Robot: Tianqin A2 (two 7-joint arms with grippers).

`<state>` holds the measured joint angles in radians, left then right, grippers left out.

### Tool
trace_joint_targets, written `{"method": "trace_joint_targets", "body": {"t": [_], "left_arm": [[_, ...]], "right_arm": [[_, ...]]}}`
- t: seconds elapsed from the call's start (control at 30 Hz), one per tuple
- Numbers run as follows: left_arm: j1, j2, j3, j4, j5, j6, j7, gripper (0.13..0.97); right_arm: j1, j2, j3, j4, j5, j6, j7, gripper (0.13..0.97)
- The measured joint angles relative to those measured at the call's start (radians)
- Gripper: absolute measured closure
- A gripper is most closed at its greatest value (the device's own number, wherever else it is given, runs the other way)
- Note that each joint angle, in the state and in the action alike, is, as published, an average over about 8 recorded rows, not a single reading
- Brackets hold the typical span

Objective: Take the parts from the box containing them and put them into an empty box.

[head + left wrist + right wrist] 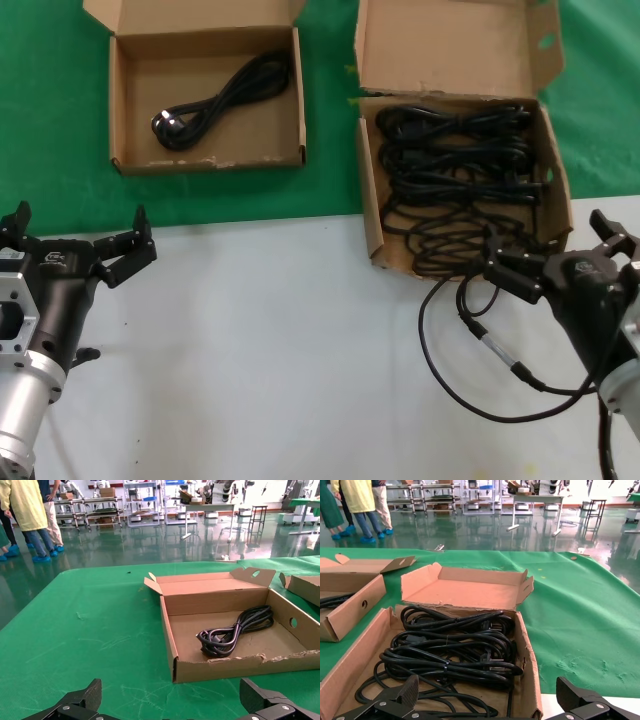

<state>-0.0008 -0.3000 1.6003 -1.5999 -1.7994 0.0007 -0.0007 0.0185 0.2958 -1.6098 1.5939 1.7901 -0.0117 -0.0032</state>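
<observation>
A: Head view, item one: the narrow, deep brown cardboard box with the big rear flap point(556, 190), on the robot's right, straddling the green cloth point(60, 120) and the white bench point(280, 340). Contents: several black looped power cords with moulded plugs point(455, 165), stacked and overlapping.

B: Item two?

A: The wider, shallow brown cardboard box point(125, 100), on the left on the cloth. It is not quite empty: one black looped cord point(215, 105) lies in it.

B: Grippers?

A: The right gripper point(545, 262) hovers at the full box's near wall, fingers apart, holding nothing. The left gripper point(80, 245) is parked over the bench, well short of the shallow box, fingers apart too. A thin black cable with a silver connector point(497, 352) trails on the bench just beside the right gripper.

B: Risk there?

A: Likely that cable snags the arm, or gets mistaken for a part.

B: Left wrist view?

A: The shallow box point(172, 645) with its single cord point(235, 630); the ragged front wall could catch a dragged loop.

B: Right wrist view?

A: The full box point(530, 655), its cords point(455, 650) interlaced. A grasp on one bundle may lift a neighbour, or tug the light box along the bench.
</observation>
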Motion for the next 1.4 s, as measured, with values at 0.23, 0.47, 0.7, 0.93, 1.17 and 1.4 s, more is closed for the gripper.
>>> {"method": "trace_joint_targets", "body": {"t": [0.23, 0.47, 0.7, 0.93, 1.17, 1.4], "left_arm": [[0.0, 0.0, 0.0, 0.0, 0.0, 0.0, 0.0, 0.132], [0.0, 0.0, 0.0, 0.0, 0.0, 0.0, 0.0, 0.132], [0.0, 0.0, 0.0, 0.0, 0.0, 0.0, 0.0, 0.132], [0.0, 0.0, 0.0, 0.0, 0.0, 0.0, 0.0, 0.132], [0.0, 0.0, 0.0, 0.0, 0.0, 0.0, 0.0, 0.132], [0.0, 0.0, 0.0, 0.0, 0.0, 0.0, 0.0, 0.132]], "right_arm": [[0.0, 0.0, 0.0, 0.0, 0.0, 0.0, 0.0, 0.129], [0.0, 0.0, 0.0, 0.0, 0.0, 0.0, 0.0, 0.129], [0.0, 0.0, 0.0, 0.0, 0.0, 0.0, 0.0, 0.129], [0.0, 0.0, 0.0, 0.0, 0.0, 0.0, 0.0, 0.129], [0.0, 0.0, 0.0, 0.0, 0.0, 0.0, 0.0, 0.129], [0.0, 0.0, 0.0, 0.0, 0.0, 0.0, 0.0, 0.129]]}}
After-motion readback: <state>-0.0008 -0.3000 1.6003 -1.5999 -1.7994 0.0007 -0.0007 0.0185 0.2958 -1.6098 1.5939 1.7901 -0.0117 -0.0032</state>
